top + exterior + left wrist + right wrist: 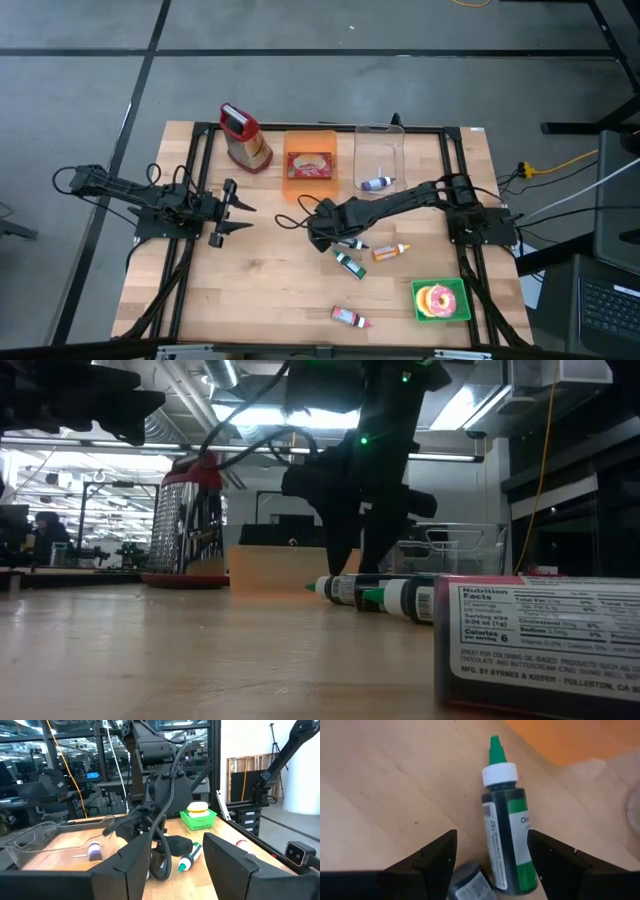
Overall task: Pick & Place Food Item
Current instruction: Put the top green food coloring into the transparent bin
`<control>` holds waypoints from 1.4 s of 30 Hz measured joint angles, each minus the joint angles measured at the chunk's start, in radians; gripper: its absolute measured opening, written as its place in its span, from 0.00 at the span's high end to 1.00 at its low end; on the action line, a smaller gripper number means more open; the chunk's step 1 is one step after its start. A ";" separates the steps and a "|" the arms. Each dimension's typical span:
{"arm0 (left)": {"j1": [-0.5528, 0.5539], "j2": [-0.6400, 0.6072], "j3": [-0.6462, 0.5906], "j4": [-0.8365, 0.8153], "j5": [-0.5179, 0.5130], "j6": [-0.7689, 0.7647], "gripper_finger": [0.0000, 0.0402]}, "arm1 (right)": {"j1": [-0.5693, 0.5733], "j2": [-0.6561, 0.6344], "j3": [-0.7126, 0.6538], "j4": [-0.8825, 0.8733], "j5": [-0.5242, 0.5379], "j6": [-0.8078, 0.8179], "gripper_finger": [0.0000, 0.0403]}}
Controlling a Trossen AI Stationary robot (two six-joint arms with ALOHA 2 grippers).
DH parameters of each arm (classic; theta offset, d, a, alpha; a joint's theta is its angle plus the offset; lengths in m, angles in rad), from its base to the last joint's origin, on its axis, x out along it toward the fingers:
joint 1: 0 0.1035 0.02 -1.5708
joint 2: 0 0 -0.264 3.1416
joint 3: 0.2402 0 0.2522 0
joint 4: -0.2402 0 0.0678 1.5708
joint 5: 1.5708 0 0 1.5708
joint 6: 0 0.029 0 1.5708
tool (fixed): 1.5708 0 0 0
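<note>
A green food-colouring bottle [507, 837] with a white cap and green tip lies on its side on the wooden table [250, 290], near the middle. My right gripper [492, 855] slants down over it, open, one finger on each side of the bottle's body, and no touch shows. In the high view this gripper [318, 238] is beside a small cluster of bottles: one under the arm [355, 243], a green one [350, 263] and an orange one [391, 251]. My left gripper [232, 210] waits open at the table's left, pointing level.
At the far edge stand a red-topped grater [245, 137], an orange tray [309, 180] with a packet, and a clear bin [377, 150] holding a purple-capped bottle [377, 183]. A green basket with a doughnut [441, 300] and a pink bottle [350, 318] lie near the front.
</note>
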 joint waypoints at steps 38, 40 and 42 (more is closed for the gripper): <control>0.002 0.000 0.000 -0.011 0.015 0.000 0.56 | 0.011 0.041 0.000 0.203 -0.029 -0.018 0.75; 0.002 0.000 0.000 -0.011 0.015 0.001 0.56 | 0.016 0.015 0.000 0.203 0.020 -0.020 0.76; 0.002 0.000 0.000 -0.011 0.016 0.000 0.56 | 0.021 -0.014 0.000 0.203 0.057 -0.022 0.78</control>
